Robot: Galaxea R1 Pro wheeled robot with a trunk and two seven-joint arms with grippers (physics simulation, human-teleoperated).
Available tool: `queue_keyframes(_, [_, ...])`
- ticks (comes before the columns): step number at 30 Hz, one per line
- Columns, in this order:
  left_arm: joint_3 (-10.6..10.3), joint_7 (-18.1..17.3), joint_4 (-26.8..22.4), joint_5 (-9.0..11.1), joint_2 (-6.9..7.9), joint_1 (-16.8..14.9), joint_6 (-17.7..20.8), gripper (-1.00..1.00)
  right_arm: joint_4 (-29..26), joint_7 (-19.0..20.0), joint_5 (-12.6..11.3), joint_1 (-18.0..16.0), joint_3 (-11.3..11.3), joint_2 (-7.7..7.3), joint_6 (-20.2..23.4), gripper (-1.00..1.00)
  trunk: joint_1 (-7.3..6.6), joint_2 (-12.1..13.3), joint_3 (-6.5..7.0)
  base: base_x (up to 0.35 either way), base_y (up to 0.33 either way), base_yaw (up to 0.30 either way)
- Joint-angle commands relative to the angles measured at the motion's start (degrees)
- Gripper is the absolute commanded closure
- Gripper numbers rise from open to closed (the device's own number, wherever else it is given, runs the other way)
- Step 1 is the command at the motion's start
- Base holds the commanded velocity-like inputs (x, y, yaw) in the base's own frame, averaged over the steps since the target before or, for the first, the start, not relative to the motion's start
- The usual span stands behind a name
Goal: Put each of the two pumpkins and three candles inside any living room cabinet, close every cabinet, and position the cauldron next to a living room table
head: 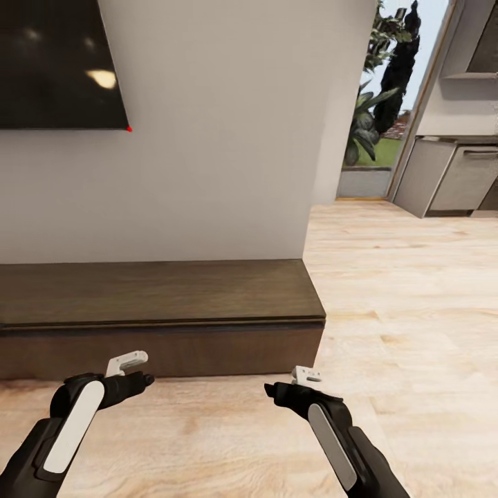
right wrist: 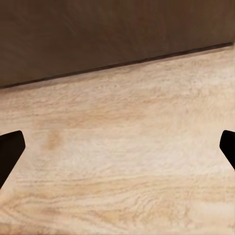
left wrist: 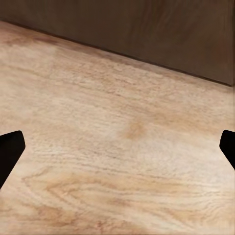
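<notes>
Both grippers, left gripper (head: pixel 142 379) & right gripper (head: pixel 275 391), hung low over wood floor (head: pixel 408 290), fingers spread wide, nothing btwn them. Cabinet (head: pixel 159 315) sat just ahead of both, fronts shut, against wall (head: pixel 228 138).

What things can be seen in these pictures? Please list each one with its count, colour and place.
cabinet: one, dark brown, closed, against the wall
TV: one, black, on the wall, above the cabinet
wall: one, pale grey, behind the cabinet
floor: light wood, in front of and right of the cabinet
plants: green, outside the far window
kitchen units: grey, far right
left gripper: one, black, open, above the floor
right gripper: one, black, open, above the floor
</notes>
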Motion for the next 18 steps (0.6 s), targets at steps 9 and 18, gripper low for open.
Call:
queue_keyframes(9, [0.36,0.54,0.79,1.11,0.57,-0.03,0.16,-1.00,-3.23,-0.61,-0.68,-0.03,0.12,-0.02,0.19,-1.00,-0.24,0.10,1.95,-0.231,0.039,0.000])
queue_keyframes(18, [0.21,0.62,9.71,1.07,1.14,-0.55,0.16,-1.00,-4.17,-0.65,-0.71,-0.03,-0.05,-0.08,1.64,-1.00,-0.47,0.22,3.94,-0.115,0.021,0.000])
